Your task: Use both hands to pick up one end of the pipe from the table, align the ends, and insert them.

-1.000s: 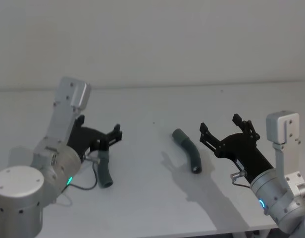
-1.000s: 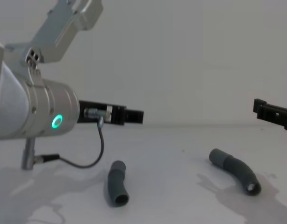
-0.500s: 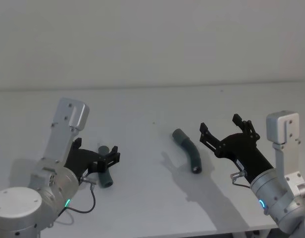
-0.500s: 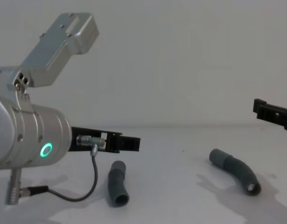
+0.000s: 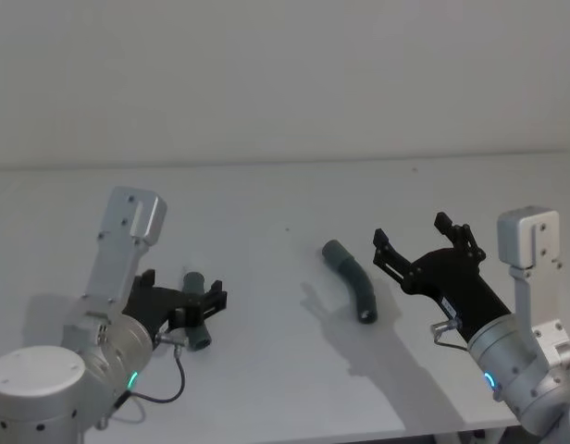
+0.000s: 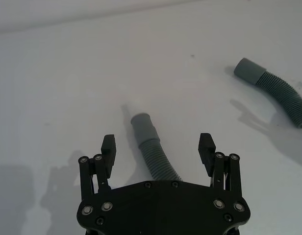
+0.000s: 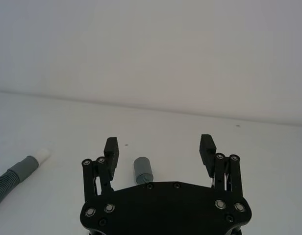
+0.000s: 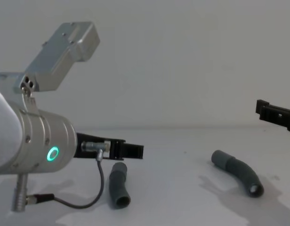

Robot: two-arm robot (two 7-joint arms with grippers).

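The left pincer (image 6: pixel 157 143) is held spread over one hose piece (image 6: pixel 142 125). The right pincer (image 5: pixel 411 231) is spread near the other piece (image 5: pixel 352 276).

Soft light, faint shadows on table (image 5: pixel 266 398).

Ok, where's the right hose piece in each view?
Head: the right hose piece lies right of centre, just left of the open right gripper.
Chest: the piece is at lower right.
Left wrist: the piece is at upper right, beyond the open left gripper.
Right wrist: its cuff peeks over the palm, between the fingers.
Shared landmark: the dark speck just past its far cuff, towards the robot's left.
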